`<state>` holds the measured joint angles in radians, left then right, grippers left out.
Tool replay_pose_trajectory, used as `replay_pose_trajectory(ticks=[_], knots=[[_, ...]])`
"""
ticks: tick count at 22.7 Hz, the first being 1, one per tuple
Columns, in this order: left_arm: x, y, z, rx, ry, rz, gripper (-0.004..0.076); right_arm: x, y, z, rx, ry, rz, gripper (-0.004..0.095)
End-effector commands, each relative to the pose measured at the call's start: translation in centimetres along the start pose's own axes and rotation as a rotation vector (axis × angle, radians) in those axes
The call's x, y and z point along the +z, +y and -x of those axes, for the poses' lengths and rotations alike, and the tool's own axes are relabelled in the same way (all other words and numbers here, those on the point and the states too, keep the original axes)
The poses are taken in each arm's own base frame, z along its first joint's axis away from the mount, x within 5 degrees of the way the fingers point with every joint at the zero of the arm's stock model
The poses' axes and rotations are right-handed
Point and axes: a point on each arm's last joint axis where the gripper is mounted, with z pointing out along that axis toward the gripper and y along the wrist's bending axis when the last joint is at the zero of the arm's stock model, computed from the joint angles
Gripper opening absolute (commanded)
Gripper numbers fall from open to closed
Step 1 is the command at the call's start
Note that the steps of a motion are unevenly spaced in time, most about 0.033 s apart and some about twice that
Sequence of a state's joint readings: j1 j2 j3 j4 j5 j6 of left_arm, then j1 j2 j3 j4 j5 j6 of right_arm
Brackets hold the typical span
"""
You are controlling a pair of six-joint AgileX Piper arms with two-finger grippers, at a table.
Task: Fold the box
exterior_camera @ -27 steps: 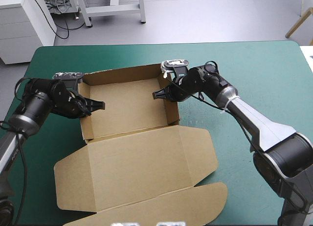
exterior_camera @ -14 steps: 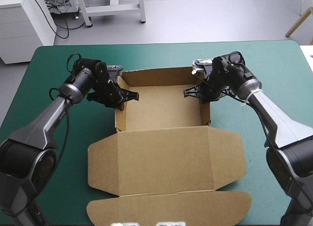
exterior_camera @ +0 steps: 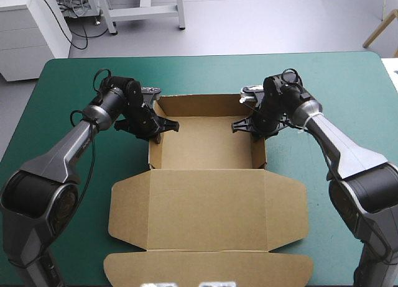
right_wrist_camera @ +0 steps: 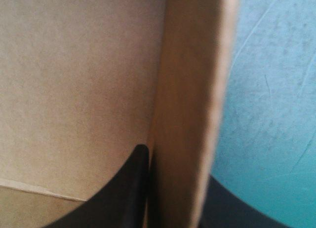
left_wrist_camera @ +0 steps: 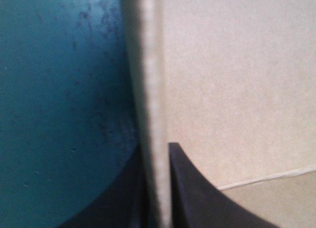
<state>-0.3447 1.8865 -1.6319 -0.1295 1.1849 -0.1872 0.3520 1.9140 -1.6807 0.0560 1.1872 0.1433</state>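
Observation:
The brown box (exterior_camera: pixel 205 144) stands as an open tray at the table's middle, its walls raised and its lid (exterior_camera: pixel 208 203) lying flat toward the near edge. My left gripper (exterior_camera: pixel 163 127) is shut on the tray's left wall (left_wrist_camera: pixel 150 90), one black finger (left_wrist_camera: pixel 197 198) inside the tray and the other outside. My right gripper (exterior_camera: pixel 244 125) is slightly open around the right wall (right_wrist_camera: pixel 190 99), with one finger (right_wrist_camera: pixel 131 188) inside the tray. Both wrist views show the wall edge-on between the fingers, teal-green cover beyond it.
The lid's end flaps (exterior_camera: pixel 208 269) reach almost to the table's near edge. Bare teal-green cover (exterior_camera: pixel 348 94) lies to the right of the box, to its left and behind it.
The box, held by both grippers, has slid right to the table's middle and turned square to the table. Both arms moved with it.

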Motion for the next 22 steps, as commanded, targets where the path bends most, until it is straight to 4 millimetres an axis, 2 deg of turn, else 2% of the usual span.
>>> replay_pose_trajectory(ticks=[1,4,6,8,11,15,19,22], knots=[[-2.5,-0.2,0.3,0.067,-0.099,0.007,0.0216,-2.5,0.0,0.0,-0.055,-0.061,-0.037,0.0449],[-2.5,-0.5,0.4,0.079,-0.113,-0.018,0.0443,-2.5,-0.2,0.1,-0.047,-0.064,-0.056,0.0611],[-2.5,-0.7,0.4,0.098,-0.119,-0.036,0.0567,-2.5,-0.2,0.1,-0.026,-0.065,-0.059,0.0625],[-2.6,-0.9,0.5,0.114,-0.124,-0.055,0.0638,-2.5,-0.2,0.1,-0.017,-0.071,-0.056,0.0625],[-2.6,-1.1,0.6,0.109,-0.133,-0.072,0.0654,-2.5,0.0,0.2,-0.003,-0.078,-0.029,0.0621],[-3.6,-1.2,0.8,0.119,-0.152,-0.074,0.0654,-4.0,0.3,0.8,0.011,-0.118,-0.015,0.0621],[-7.2,-1.8,1.5,0.145,-0.201,-0.078,0.0654,-7.1,0.7,2.1,0.008,-0.229,0.009,0.0621],[-10.1,-2.3,2.0,0.162,-0.26,-0.09,0.0654,-9.1,0.8,2.2,0.005,-0.29,0.02,0.0621]])
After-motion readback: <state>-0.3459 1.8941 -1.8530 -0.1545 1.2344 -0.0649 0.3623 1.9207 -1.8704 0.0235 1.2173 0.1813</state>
